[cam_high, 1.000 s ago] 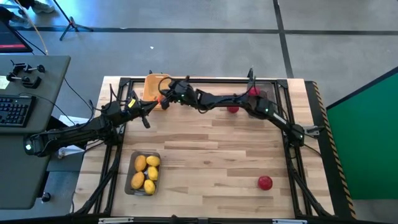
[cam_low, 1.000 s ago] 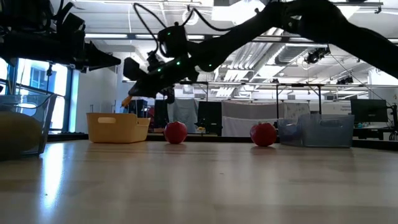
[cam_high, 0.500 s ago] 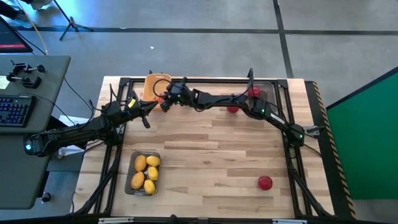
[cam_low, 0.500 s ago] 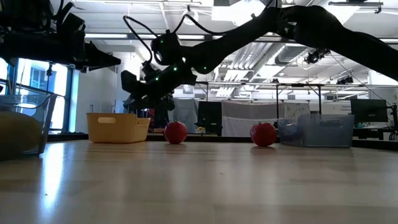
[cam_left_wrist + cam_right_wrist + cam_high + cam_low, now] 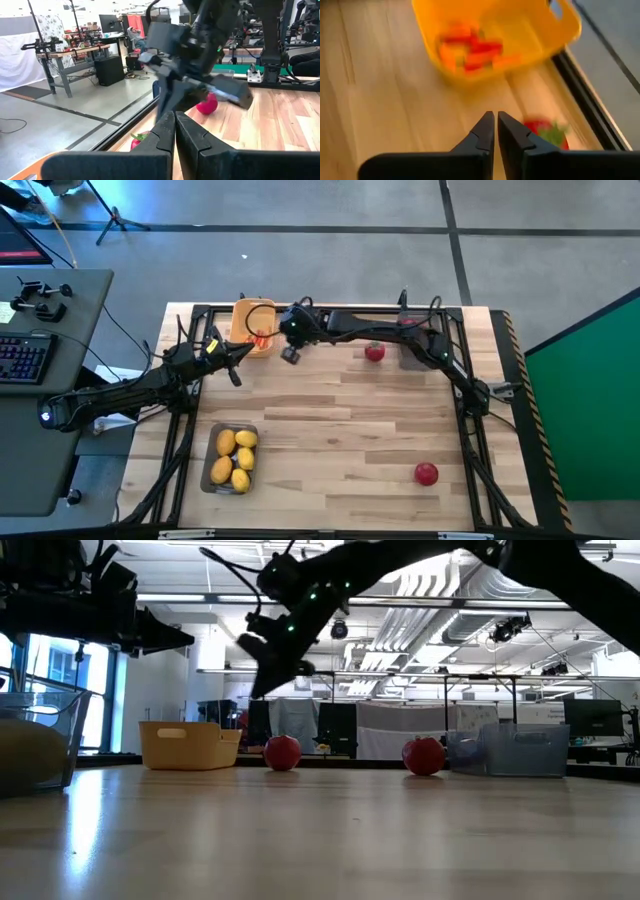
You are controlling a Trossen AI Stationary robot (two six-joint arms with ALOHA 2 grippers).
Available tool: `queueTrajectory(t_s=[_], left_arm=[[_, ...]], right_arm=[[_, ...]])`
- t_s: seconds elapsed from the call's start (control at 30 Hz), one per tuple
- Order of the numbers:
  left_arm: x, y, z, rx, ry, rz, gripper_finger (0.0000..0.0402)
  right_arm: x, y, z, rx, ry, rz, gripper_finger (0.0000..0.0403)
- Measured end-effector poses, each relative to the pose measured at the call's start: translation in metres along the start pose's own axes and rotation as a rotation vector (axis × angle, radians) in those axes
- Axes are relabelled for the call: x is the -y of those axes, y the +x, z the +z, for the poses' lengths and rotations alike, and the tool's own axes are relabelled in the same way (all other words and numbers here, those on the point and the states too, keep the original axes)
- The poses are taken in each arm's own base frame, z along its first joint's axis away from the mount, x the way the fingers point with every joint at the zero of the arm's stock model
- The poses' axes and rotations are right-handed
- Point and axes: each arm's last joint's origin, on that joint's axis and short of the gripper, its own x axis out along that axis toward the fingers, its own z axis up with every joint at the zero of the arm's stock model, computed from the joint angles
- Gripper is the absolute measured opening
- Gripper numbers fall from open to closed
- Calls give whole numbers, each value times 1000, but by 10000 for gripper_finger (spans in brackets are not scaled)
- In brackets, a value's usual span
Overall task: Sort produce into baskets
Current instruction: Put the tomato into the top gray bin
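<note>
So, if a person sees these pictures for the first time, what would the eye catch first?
Probably the right end effector, shut and empty, raised beside the yellow basket at the table's far edge, where orange-red carrot pieces lie inside. Next, the clear tray of lemons near the front left, and three loose red fruits: two by the far edge, one front right.

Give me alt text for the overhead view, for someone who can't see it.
The right pincer, shut and empty, hovers beside the yellow basket holding orange-red pieces. The left pincer waits shut nearby. Lemons fill a grey tray; two visible red fruits lie loose on the table.
</note>
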Motion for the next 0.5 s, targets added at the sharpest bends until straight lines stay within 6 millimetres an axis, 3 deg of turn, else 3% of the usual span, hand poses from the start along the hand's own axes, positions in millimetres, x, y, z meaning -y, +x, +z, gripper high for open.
queueTrajectory(t_s=[0.2, 0.37, 0.5], left_arm=[[0, 0, 0, -3, 0, 0, 0], [0, 0, -2, -19, 1, -3, 0], [0, 1, -2, -23, 2, -3, 0]], right_arm=[[1, -9, -21, -197, -98, 20, 2], [2, -16, -53, -314, -94, 63, 1], [7, -45, -81, -374, -50, 45, 0]])
